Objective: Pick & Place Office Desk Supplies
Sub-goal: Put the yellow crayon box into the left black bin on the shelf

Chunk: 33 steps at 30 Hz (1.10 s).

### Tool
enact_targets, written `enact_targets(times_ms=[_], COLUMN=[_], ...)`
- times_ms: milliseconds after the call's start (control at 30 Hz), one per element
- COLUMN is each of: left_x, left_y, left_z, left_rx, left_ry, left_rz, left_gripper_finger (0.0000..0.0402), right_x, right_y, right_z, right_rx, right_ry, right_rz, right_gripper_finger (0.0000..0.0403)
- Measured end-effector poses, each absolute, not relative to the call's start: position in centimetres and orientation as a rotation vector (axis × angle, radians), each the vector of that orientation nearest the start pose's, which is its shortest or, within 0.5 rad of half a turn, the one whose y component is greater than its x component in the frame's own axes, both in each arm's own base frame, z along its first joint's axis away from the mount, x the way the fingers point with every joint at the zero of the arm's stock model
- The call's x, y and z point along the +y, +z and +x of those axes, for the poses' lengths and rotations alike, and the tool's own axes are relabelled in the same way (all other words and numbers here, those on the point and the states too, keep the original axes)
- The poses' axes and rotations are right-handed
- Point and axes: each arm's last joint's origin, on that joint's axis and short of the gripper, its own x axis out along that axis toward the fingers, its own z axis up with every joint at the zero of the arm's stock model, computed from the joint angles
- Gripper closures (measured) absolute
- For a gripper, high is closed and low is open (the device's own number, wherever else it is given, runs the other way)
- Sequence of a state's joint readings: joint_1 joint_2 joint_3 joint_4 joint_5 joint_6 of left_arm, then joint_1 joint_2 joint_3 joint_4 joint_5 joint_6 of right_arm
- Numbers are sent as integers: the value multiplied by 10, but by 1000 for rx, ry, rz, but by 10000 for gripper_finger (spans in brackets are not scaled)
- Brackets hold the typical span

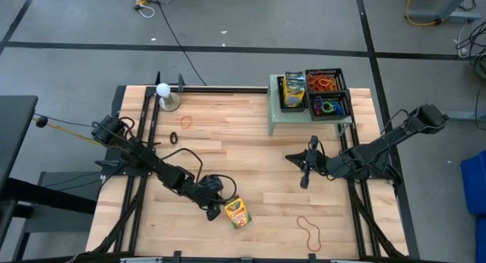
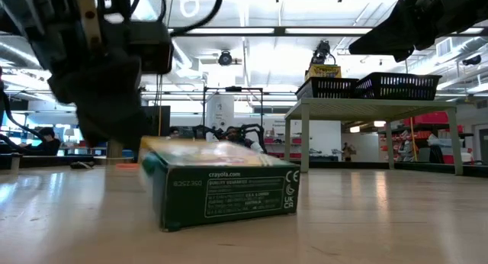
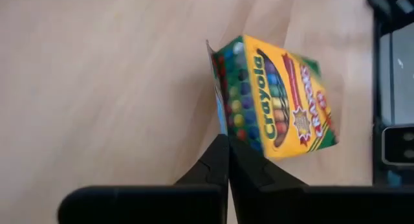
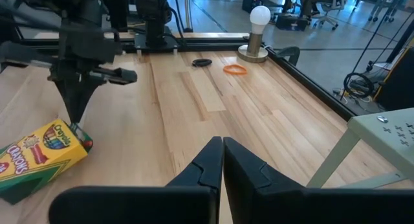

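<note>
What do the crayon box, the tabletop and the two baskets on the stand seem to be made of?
Crayon box: probably thin printed card, with sharp folded edges and a slight sheen. Tabletop: wood, pale planks with visible grain and joins, smooth. Baskets: black open mesh, either plastic or wire; the look leaves it open.

- Grey floor point(image 1: 250, 20) with dark seam lines filled upper frame, cables point(image 1: 163, 20) trailing across.
- Ceiling light strips point(image 2: 252, 31) glowed top centre, low view.
- Office chairs point(image 4: 317, 10) stood upper right.
</note>
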State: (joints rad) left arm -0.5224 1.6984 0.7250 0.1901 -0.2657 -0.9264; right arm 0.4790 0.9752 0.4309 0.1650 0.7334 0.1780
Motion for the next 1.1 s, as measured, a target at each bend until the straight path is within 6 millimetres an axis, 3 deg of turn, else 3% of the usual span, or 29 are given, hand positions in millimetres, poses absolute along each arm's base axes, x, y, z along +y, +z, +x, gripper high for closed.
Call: enact_targets(times_ms=[233, 467, 600, 900, 1100], left_x=[-148, -152, -153, -156, -156], left_y=[141, 157, 159, 159, 159], left_z=[274, 286, 287, 286, 286], left_rx=[721, 704, 705, 699, 695], left_ry=[97, 40, 19, 0, -13], left_rz=[-511, -393, -355, -318, -281], left_gripper_finger=[399, 399, 400, 400, 400], right_x=[74, 89, 103, 121, 136], right_y=[210, 171, 150, 115, 106], right_z=[186, 216, 237, 276, 309], right_rx=[309, 430, 378, 378, 421], right_ry=[-214, -75, 30, 45, 124], right_rz=[34, 310, 459, 761, 771], right_gripper_finger=[380, 365, 319, 178, 144])
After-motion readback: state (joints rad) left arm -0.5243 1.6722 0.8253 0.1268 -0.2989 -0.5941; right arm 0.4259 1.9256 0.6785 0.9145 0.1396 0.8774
